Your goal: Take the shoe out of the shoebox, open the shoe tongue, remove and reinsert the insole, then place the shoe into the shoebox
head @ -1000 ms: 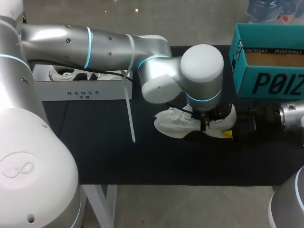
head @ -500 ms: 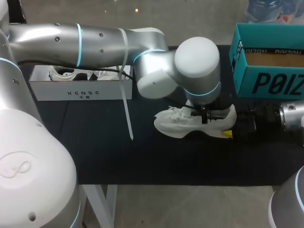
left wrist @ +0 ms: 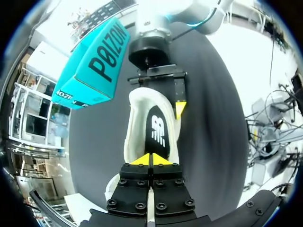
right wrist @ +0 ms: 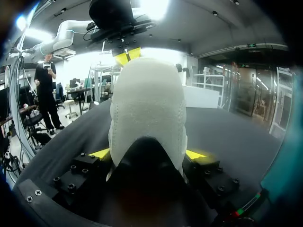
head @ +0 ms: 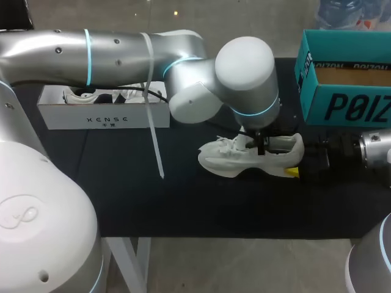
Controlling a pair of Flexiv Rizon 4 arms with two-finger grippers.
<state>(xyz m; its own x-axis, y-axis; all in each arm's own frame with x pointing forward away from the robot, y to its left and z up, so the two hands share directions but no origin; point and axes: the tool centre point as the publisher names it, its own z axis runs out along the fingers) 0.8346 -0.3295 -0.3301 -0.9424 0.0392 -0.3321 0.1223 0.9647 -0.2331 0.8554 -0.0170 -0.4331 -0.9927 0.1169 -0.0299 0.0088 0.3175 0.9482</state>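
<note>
Fingers of the left gripper [left wrist: 151, 160] are pressed tight together, the 2 yellow tips meeting over the front end of the opening of the white knit sneaker [head: 244, 160], right at the edge of its black insole with a white logo [left wrist: 158, 128]; whether anything thin is pinched between them I cannot tell. The left arm comes in across the black table top [head: 183, 201] and points its gripper straight down into the shoe. The right gripper [right wrist: 147, 156] comes in low from the right and is clamped on the heel, 1 yellow-tipped finger against each side of it. The sneaker stands upright on its sole on the table, out of any box, its long axis running left to right in the head view: toe toward the long white cardboard shoebox [head: 104, 116] on the left, heel toward the right gripper. That white box is well apart from the sneaker and holds a second white shoe [head: 79, 94]. The teal cardboard box with dark lettering [head: 345, 104] stands near the heel end, at the far right of the table.
</note>
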